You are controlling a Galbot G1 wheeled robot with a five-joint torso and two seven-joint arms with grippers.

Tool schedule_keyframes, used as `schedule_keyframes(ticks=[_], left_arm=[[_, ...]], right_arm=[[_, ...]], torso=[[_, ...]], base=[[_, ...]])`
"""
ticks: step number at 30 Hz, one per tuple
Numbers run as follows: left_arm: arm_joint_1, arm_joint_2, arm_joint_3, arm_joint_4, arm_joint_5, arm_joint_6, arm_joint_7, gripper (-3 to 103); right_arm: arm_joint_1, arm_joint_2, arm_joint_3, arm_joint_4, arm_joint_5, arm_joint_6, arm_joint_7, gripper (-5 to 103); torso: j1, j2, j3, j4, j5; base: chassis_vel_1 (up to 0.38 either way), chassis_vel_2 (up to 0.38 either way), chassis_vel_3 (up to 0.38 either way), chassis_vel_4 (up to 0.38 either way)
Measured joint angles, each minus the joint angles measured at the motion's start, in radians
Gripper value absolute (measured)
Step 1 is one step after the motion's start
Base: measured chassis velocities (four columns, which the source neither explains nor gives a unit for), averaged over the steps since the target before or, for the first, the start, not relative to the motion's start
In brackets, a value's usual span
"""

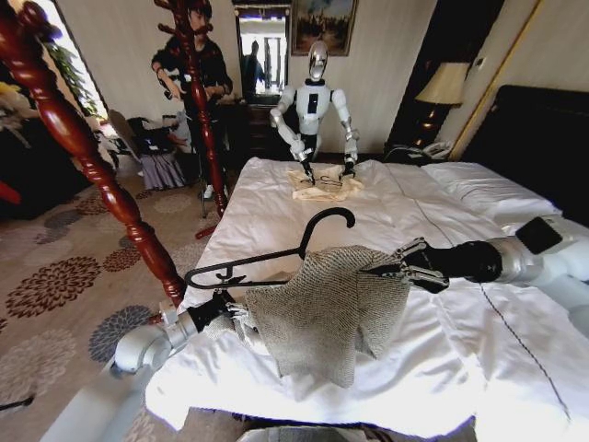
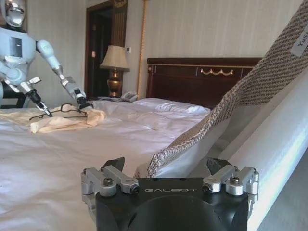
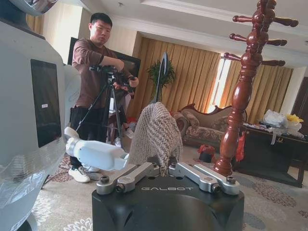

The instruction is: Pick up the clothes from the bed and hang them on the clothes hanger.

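Grey-beige ribbed knit cardigan (image 1: 322,308) hangs nearest, lifted off the white quilted bed (image 1: 460,359), draped half over the thin black hanger (image 1: 267,253). Left gripper (image 1: 225,313) sits under the hanger's left end by the lower hem; in the left wrist view its fingers stand spread, fabric passing between them ungripped. Right gripper (image 1: 382,267) is pinched on the cardigan's shoulder. Risk: only one side is threaded, so a pull from the right could slide the knit off or tip the hanger.
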Motion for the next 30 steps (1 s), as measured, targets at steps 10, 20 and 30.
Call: schedule_keyframes(ticks=[10,20,30], left_arm=[[-0.035,0.002,0.039,0.047,0.034,-0.006,0.021,64],[-0.046,-0.007,0.033,0.061,0.028,-0.033,0.028,25],[-0.049,-0.013,0.015,0.058,0.004,-0.032,0.035,2]], right_arm=[[0.016,0.000,-0.007,-0.008,0.007,0.001,0.003,3],[0.023,-0.005,-0.014,-0.021,0.011,0.002,0.005,3],[0.022,-0.005,-0.010,-0.015,0.018,0.005,0.008,3]], torso=[[0.000,0.000,0.000,0.0003,-0.0001],[0.000,0.000,0.000,0.0002,-0.0001],[0.000,0.000,0.000,0.0002,-0.0001]], base=[[0.000,0.000,0.000,0.000],[0.000,0.000,0.000,0.000],[0.000,0.000,0.000,0.000]])
